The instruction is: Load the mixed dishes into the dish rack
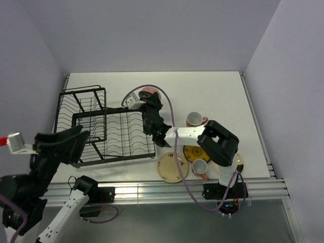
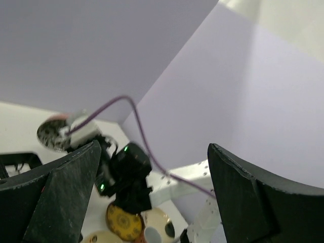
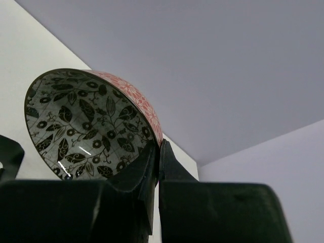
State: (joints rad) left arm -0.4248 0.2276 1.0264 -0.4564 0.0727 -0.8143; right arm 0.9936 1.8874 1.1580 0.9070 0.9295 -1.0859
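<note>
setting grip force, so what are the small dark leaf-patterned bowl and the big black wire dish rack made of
The small dark leaf-patterned bowl: likely glazed ceramic, glossy; a bright glint streaks its printed inside. The big black wire dish rack: probably metal wire with a black coating, fairly matte; thin rods, many of them wavy.

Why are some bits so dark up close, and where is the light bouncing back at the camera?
Left wrist view: the near fingers loom dark, almost without detail. Right wrist view: the bowl is crisp, with small glints on its glaze. Top view: glare streaks the metal rail along the bottom.
</note>
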